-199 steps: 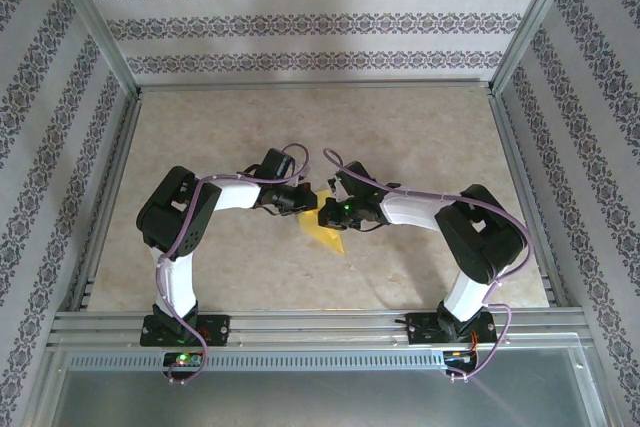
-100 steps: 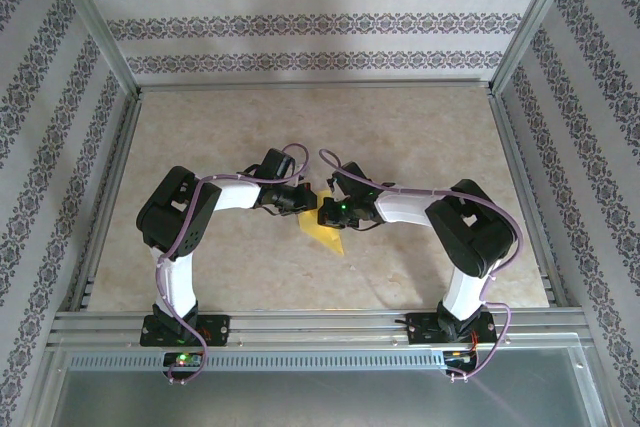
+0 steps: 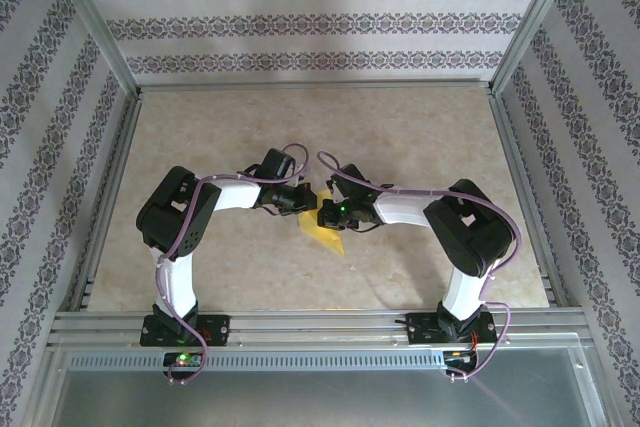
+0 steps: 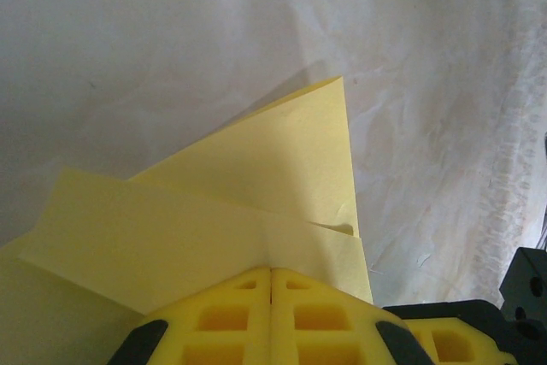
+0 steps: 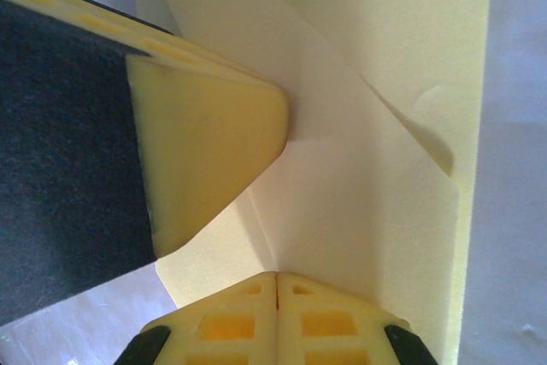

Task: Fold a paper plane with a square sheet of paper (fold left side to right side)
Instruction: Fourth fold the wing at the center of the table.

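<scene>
Quick look at the setup. Got both arms meeting mid-tabletop (image 3: 420,127), right on top of the square sheet of paper (image 3: 331,238). Already creased into a pointy, layered shape rather than a plain flat square. Lying flat, well away from the tabletop edges. Long axis running far-to-near in the overhead view, near tip slanting a bit to the right.

Left tool (image 4: 271,273): clamped fully closed, nothing visibly caught between the jaws. Just tips resting down on the yellow layers, paper spreading out ahead and off to its left, one folded corner poking up ahead-right.

Right tool (image 5: 276,278): same deal. Closed right up, tips planted on the paper, sheet stretching away in front with a straight edge along the right.

Also worth noting in the right wrist view: one of the left tool's fingers (image 5: 214,134) touching down on the same flap, just beside the right tool.

So basically no gap left to close for either arm, both touching the paper.

Guessing at pressing down the left-over-to-right fold next. Better bet for sliding nearer along that fold: the right arm, still closed, with the left staying put. Main risk, probably: dragging the thin sheet sideways instead of creasing it.
</scene>
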`<state>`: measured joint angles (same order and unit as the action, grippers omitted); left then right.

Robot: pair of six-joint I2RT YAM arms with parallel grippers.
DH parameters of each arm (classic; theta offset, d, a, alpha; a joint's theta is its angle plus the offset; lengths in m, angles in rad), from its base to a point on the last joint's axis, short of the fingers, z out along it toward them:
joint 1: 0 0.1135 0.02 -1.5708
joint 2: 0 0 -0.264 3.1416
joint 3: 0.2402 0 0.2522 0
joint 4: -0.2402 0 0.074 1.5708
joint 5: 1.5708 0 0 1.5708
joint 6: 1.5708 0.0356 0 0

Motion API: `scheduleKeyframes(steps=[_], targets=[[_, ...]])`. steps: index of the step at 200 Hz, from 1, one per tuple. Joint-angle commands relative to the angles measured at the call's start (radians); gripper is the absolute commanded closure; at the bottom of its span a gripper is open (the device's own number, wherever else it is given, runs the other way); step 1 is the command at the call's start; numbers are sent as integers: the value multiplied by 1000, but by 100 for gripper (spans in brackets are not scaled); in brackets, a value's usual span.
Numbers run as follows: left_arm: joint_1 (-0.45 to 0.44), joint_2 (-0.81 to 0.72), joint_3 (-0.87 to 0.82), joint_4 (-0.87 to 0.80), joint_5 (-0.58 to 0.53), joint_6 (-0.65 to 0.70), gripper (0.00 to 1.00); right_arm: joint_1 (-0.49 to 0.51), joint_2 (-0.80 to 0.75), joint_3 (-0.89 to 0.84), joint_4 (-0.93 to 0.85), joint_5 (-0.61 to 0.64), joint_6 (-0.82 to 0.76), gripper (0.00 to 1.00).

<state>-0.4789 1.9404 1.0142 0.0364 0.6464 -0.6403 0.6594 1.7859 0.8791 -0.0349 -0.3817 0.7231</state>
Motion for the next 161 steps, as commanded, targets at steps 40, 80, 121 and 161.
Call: scheduleKeyframes(steps=[40,80,121,161], targets=[[-9,20,-1,-138,-86,19,100,9,-60,-96,-63,-3,-2,100],[-7,23,2,-145,-93,21,100,7,-96,-139,-68,-5,6,100],[-7,24,4,-149,-95,22,100,5,-133,-183,-85,-11,8,100],[-8,28,9,-155,-96,26,100,5,-164,-213,-99,-9,6,100]])
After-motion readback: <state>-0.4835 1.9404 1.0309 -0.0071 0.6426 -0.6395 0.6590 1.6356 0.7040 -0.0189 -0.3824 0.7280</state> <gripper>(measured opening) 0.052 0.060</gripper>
